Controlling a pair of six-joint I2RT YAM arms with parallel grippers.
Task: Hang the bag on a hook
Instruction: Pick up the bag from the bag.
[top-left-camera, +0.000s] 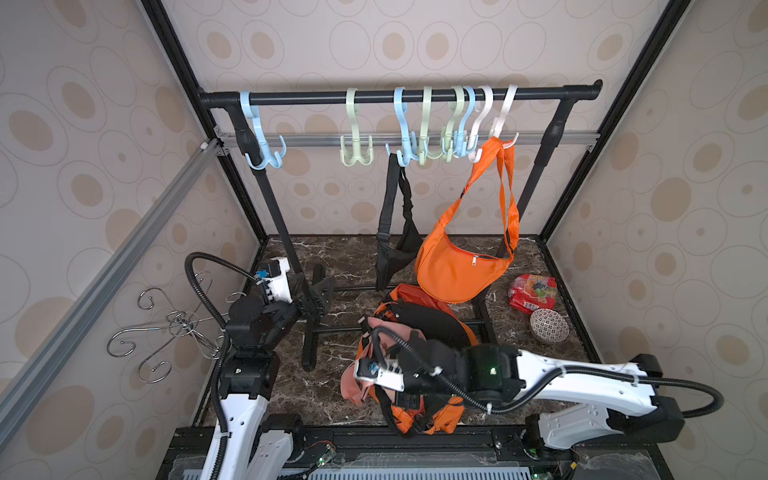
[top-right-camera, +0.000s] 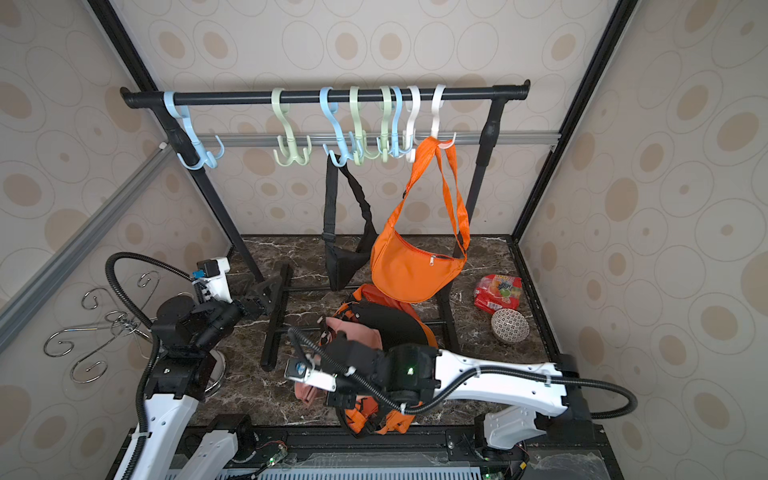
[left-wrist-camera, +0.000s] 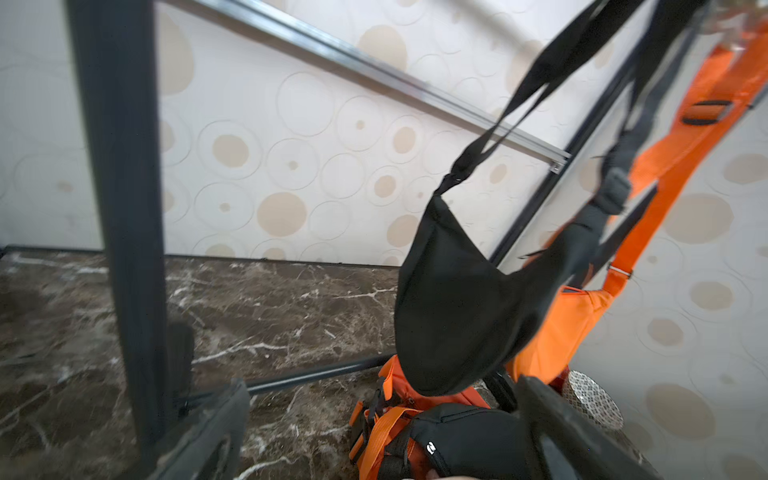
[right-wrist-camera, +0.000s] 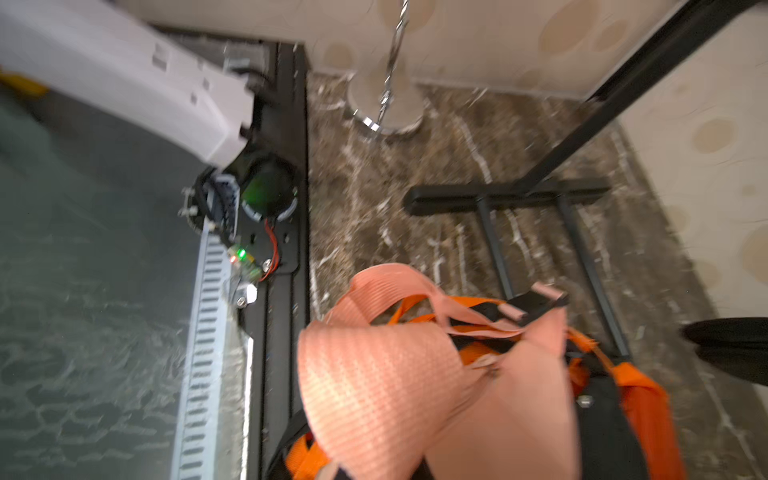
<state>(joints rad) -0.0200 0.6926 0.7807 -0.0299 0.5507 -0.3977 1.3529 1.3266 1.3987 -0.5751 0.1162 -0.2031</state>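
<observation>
Well, pink bag (right-wrist-camera: 511, 415), packet (top-left-camera: 533, 293) print illegible

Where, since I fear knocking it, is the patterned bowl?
In both top views, the bowl sits at the robot's right, beside the red snack pack.

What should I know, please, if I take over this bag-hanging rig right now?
Left gripper: open, empty, low beside the rack.
Right gripper: shut, apparently on the pink strap of the pink bag on the floor pile.
Done: black bag hangs on a blue hook; orange bag on a white hook.
Left: lift the pink bag onto a free hook, perhaps the green hook. An orange-and-black backpack lies beneath it.
</observation>
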